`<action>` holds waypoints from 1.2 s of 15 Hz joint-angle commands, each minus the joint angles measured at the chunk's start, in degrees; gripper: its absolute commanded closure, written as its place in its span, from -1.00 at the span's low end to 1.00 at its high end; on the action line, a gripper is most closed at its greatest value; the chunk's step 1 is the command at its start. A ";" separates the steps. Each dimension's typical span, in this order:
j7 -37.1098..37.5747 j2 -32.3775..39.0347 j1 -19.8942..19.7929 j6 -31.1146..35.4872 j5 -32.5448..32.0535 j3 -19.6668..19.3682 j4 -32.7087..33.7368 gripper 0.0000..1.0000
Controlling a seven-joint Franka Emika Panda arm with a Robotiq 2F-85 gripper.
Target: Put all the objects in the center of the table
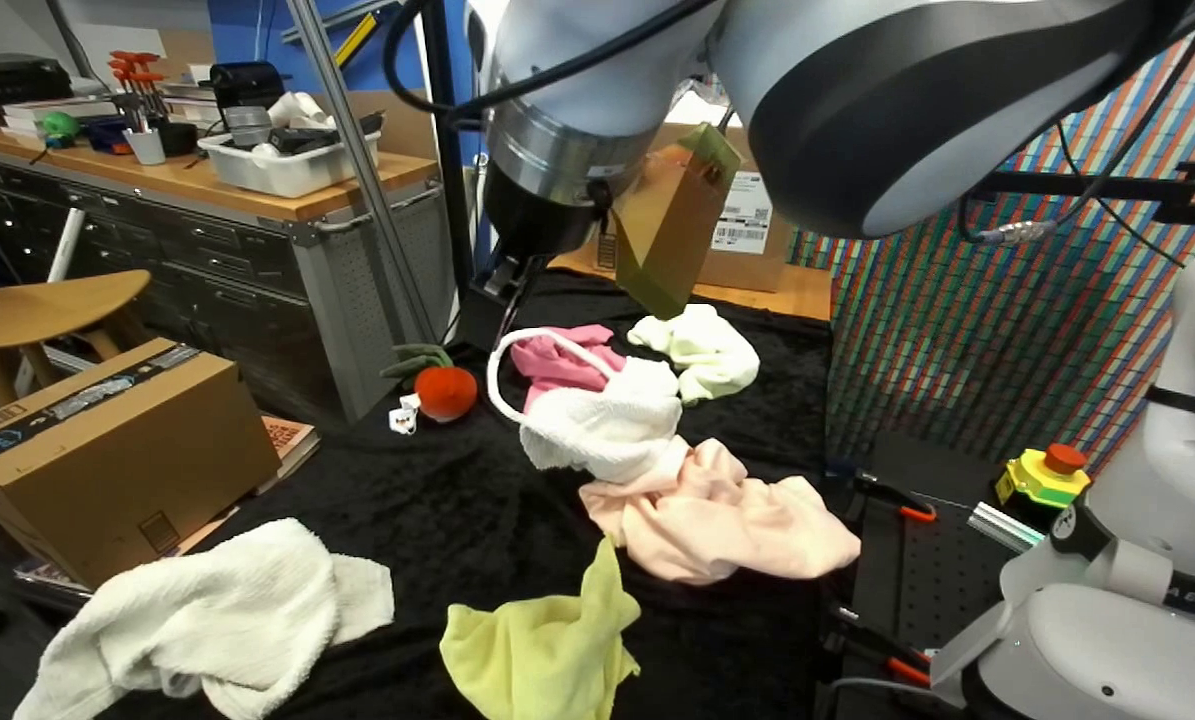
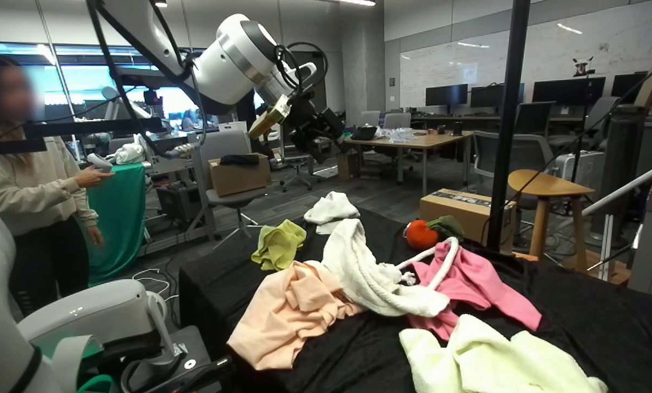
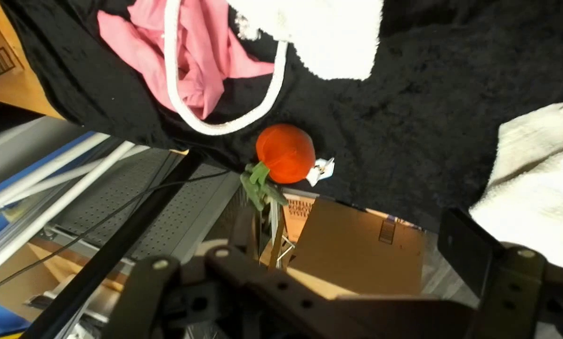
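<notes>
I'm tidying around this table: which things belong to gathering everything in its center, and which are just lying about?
Likely for the job: red-orange plush, pink cloth, white fabric with rope loop, peach cloth, pale green cloth, yellow-green cloth, cream towel.

Just lying about: cardboard box, books, wooden stool, white bin.

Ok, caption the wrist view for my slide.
Open end effector, with a red plush toy, pink cloth and white cloths beyond it on black fabric.
</notes>
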 commanded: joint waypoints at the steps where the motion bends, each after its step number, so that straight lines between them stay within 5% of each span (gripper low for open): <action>1: -2.97 11.91 4.63 -12.66 3.38 -0.23 12.55 -1.00; 6: -7.28 24.12 11.64 -25.47 3.57 -2.63 26.24 -1.00; 18: -20.51 39.89 18.34 -17.35 10.91 -9.05 44.87 -1.00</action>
